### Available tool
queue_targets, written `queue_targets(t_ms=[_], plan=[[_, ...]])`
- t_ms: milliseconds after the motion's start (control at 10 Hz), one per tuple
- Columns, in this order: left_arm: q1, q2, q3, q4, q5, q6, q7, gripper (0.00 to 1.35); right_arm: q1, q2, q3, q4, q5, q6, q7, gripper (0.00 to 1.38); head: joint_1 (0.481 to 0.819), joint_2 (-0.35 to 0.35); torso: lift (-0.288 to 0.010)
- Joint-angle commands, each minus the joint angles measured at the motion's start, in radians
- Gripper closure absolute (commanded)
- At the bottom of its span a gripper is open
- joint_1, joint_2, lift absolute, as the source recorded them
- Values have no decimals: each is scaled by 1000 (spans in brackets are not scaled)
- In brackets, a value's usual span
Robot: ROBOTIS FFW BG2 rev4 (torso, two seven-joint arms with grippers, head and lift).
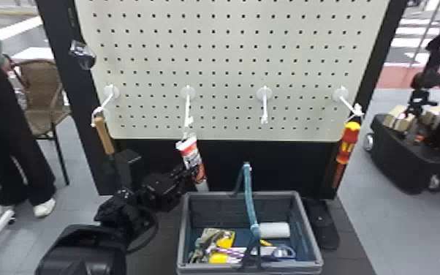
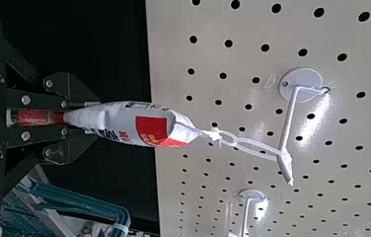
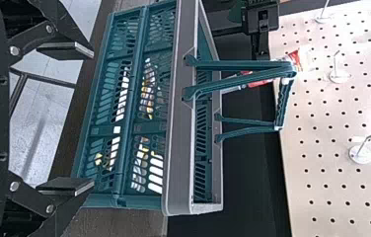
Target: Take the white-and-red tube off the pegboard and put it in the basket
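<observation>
White and red, the tube (image 1: 190,151) hangs beyond the basket's (image 1: 248,271) left rear corner, its tie looped over a hook (image 1: 187,106) and the left gripper's (image 1: 193,172) fingers closed on it. The right gripper's (image 3: 93,118) fingers stand wide apart, facing the basket's slotted side; a red-and-yellow tool (image 1: 347,142) hangs beyond the right rear corner.

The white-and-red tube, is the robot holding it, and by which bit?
The left gripper holds the white-and-red tube by its lower half, below the end looped to the hook.
</observation>
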Motion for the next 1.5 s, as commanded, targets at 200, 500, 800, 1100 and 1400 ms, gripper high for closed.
queue_targets(t_ms=[200, 500, 800, 1100, 1400], plan=[[0, 0, 2, 0, 0, -2, 0, 1213, 0, 1, 0, 0, 1, 0, 0, 360, 549, 0, -100], [0, 0, 5, 0, -8, -7, 1, 1213, -2, 1, 0, -3, 1, 5, 0, 360, 549, 0, -100], [24, 8, 12, -74, -19, -14, 6, 1213, 0, 1, 0, -3, -1, 11, 0, 360, 549, 0, -100], [105, 0, 35, -214, -40, -5, 34, 1213, 0, 1, 0, 0, 2, 14, 0, 360, 549, 0, -100], [187, -9, 51, -331, -28, 27, 37, 1213, 0, 1, 0, 10, 4, 17, 0, 361, 549, 0, -100]])
